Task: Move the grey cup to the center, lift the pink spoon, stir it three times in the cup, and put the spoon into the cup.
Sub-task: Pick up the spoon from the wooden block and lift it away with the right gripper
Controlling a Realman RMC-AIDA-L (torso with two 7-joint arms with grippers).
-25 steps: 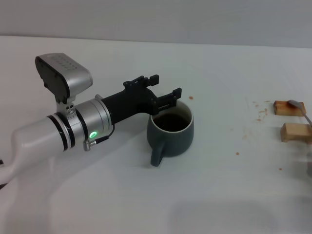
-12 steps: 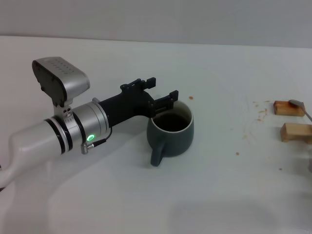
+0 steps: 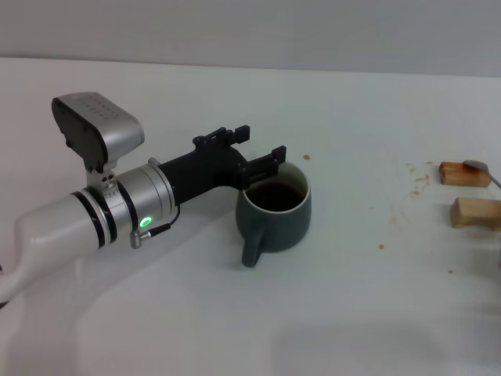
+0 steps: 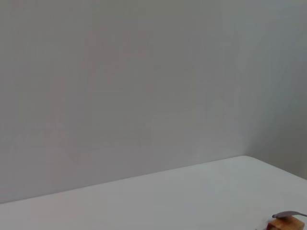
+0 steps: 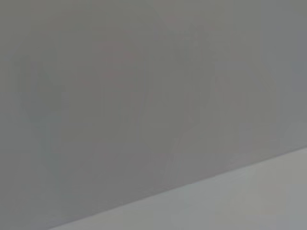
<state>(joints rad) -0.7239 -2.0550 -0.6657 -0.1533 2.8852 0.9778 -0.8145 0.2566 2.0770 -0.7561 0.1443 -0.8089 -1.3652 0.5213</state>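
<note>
The cup is a squat slate-grey mug standing upright, dark brown liquid inside, its loop handle turned toward the robot. The spoon lies well to the right of the cup, its bowl resting on a wooden block; only part of it shows.

Grey cup stands mid-table, handle toward the robot. Left gripper sits at its far-left rim. Pink spoon rests on a wooden block far right.
</note>
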